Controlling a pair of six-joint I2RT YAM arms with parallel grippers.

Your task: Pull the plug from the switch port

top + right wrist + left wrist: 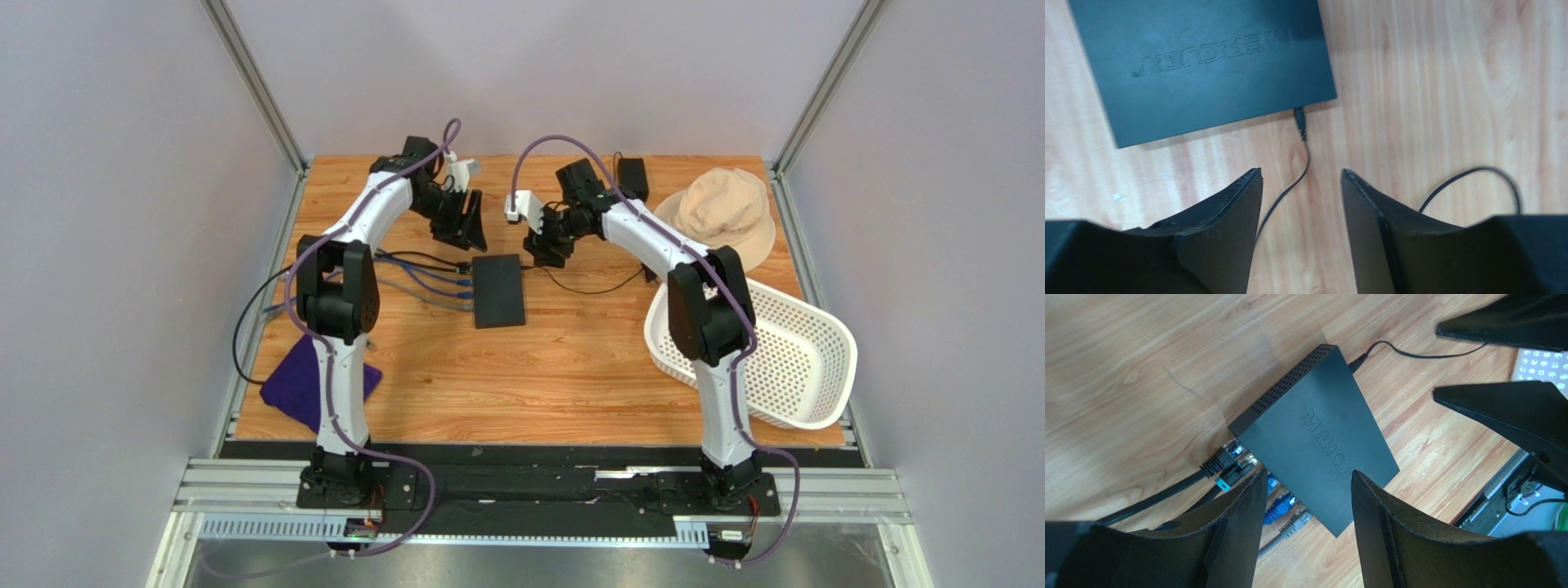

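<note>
Top external view: flat matte-black rectangular switch point(499, 289) lies midway on wooden table point(577, 368), black and blue network plugs point(1220, 460) seated in its left-side sockets. Left gripper point(1306, 474) released, empty, above that socket side; right gripper point(1301, 171) released, empty, above thin black power lead point(1301, 125).

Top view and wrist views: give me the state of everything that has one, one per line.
switch, lying flat, cables attached.
network plugs, seated in its ports.
power plug, inserted in the opposite side.
left end effector, open, holding nothing.
right end effector, open, holding nothing.
basket, upright, empty.
</note>
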